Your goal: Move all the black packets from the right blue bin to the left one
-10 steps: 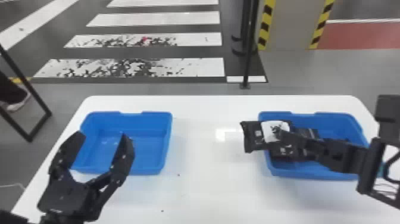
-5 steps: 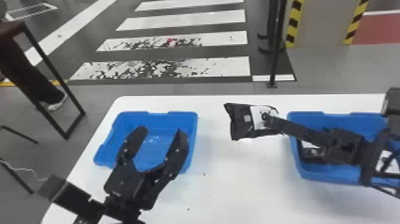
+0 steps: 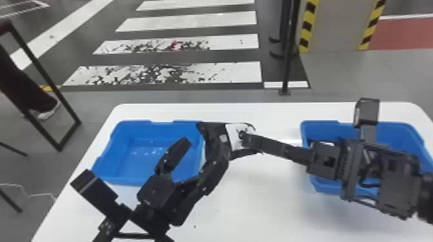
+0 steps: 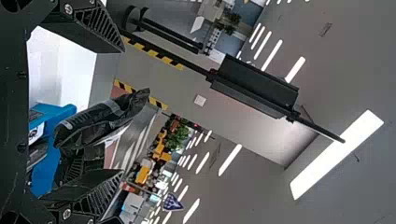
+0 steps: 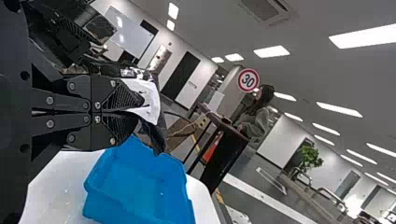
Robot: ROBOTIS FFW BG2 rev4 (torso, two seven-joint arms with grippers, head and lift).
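Right gripper (image 3: 243, 136) clenched on 1 black packet (image 3: 233, 138), partly hidden behind the wide-open left gripper (image 3: 197, 136).

The black packet (image 3: 221, 132) has moved leftward toward the left bin (image 3: 124, 157).

The robot's left arm (image 3: 153, 214) and right arm (image 3: 398, 183) are black and boxy, the latter with a dark cable (image 3: 370, 185). The left tool (image 3: 197, 136) and right tool (image 3: 244, 135) have ribbed, wedge-shaped fingertips (image 5: 127, 96) and silvery screws (image 5: 50, 100).
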